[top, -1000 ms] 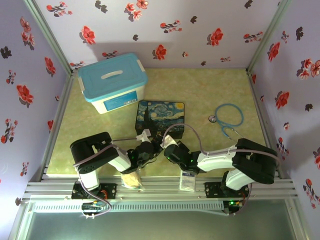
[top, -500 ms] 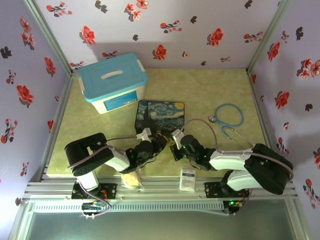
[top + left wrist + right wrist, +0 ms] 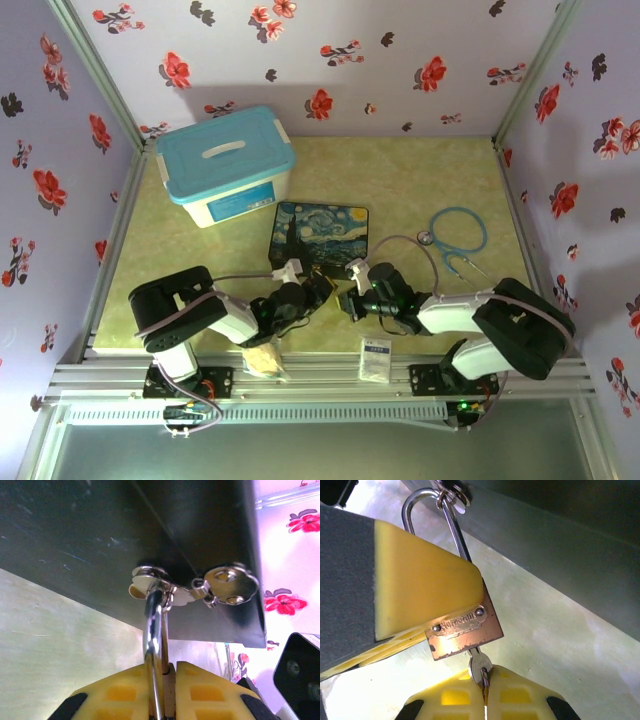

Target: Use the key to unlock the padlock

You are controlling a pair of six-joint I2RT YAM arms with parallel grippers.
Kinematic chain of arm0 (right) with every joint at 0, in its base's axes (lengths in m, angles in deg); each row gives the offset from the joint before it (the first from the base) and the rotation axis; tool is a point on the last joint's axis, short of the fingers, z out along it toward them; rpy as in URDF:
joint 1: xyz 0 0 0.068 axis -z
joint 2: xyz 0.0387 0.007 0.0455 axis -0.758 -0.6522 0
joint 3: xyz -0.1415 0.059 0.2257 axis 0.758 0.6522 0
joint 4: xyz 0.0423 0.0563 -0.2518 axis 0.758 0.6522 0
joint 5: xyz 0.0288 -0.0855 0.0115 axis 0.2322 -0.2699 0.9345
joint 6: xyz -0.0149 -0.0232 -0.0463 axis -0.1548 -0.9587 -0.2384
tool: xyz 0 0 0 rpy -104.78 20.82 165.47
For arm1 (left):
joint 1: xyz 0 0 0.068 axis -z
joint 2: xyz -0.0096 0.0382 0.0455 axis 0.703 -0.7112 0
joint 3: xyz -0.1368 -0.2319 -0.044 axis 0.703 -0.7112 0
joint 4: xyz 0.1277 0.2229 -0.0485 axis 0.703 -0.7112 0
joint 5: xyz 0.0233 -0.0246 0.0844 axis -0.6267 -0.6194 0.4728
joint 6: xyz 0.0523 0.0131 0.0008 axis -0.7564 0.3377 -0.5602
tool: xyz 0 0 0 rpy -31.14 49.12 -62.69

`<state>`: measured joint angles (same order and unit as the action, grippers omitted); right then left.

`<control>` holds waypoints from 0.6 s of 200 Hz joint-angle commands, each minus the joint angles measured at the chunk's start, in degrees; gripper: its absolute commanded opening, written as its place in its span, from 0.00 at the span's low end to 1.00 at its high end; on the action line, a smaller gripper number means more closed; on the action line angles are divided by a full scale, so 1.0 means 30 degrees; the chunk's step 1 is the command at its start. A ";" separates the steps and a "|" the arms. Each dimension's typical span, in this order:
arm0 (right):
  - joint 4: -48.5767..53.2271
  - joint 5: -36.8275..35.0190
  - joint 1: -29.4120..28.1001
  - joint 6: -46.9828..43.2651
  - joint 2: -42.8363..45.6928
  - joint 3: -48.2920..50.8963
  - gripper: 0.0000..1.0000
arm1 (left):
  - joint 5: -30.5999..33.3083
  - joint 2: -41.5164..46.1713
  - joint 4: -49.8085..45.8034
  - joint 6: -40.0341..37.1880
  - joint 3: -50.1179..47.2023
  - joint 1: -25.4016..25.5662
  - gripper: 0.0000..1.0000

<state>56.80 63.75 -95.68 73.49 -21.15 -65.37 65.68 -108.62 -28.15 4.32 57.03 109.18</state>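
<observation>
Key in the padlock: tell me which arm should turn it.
Right. The right gripper pinches the key, which enters the padlock from its underside; the left gripper clamps the padlock body, steadying it.

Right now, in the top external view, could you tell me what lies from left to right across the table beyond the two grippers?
Blue-lidded storage box → Starry Night tin → blue stethoscope.
</observation>
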 commanded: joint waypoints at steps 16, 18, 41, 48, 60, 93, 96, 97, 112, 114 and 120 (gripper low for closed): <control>-0.0620 -0.0450 0.0097 0.0422 -0.0387 -0.0787 0.07 | -0.1062 0.0338 -0.0487 -0.0977 -0.0305 -0.0036 0.24; -0.0563 -0.0420 0.0079 0.0396 -0.0396 -0.0821 0.07 | -0.1059 0.0363 -0.0525 -0.1004 -0.0274 -0.0031 0.24; 0.0104 -0.0768 -0.0484 0.0213 -0.0851 -0.1287 0.07 | -0.1148 0.0674 -0.1695 -0.1380 0.0066 -0.0116 0.25; -0.0237 -0.0701 -0.0600 0.0370 -0.1063 -0.1252 0.07 | -0.1171 0.0799 -0.2256 -0.1549 0.0236 -0.0153 0.25; -0.0840 -0.0592 -0.0668 0.0657 -0.1427 -0.1192 0.07 | -0.1270 0.0953 -0.3150 -0.1797 0.0459 -0.0198 0.23; -0.0817 -0.0687 -0.0736 0.0990 -0.1655 -0.1292 0.14 | -0.1325 0.1762 -0.5145 -0.2243 0.0358 -0.0664 0.08; -0.0715 -0.0619 -0.0719 0.0992 -0.1656 -0.1318 0.17 | -0.1346 0.1885 -0.5406 -0.2343 0.0353 -0.0735 0.08; -0.0678 -0.0627 -0.0714 0.0992 -0.1662 -0.1339 0.18 | -0.1353 0.1919 -0.5491 -0.2337 0.0352 -0.0777 0.08; 0.0266 -0.0641 -0.0723 0.0963 -0.1411 -0.1634 0.34 | -0.1502 0.2465 -0.6512 -0.2604 0.0148 -0.1089 0.09; 0.0383 -0.0695 -0.0712 0.0963 -0.1369 -0.1640 0.35 | -0.1543 0.2542 -0.6602 -0.2649 0.0125 -0.1144 0.09; 0.0599 -0.0907 -0.0721 0.0966 -0.1125 -0.1602 0.37 | -0.1642 0.2790 -0.7065 -0.2866 0.0066 -0.1275 0.09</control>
<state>56.69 62.81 -97.78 75.41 -25.70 -68.37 61.68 -103.07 -40.63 -0.92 57.68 107.01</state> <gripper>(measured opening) 0.330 0.135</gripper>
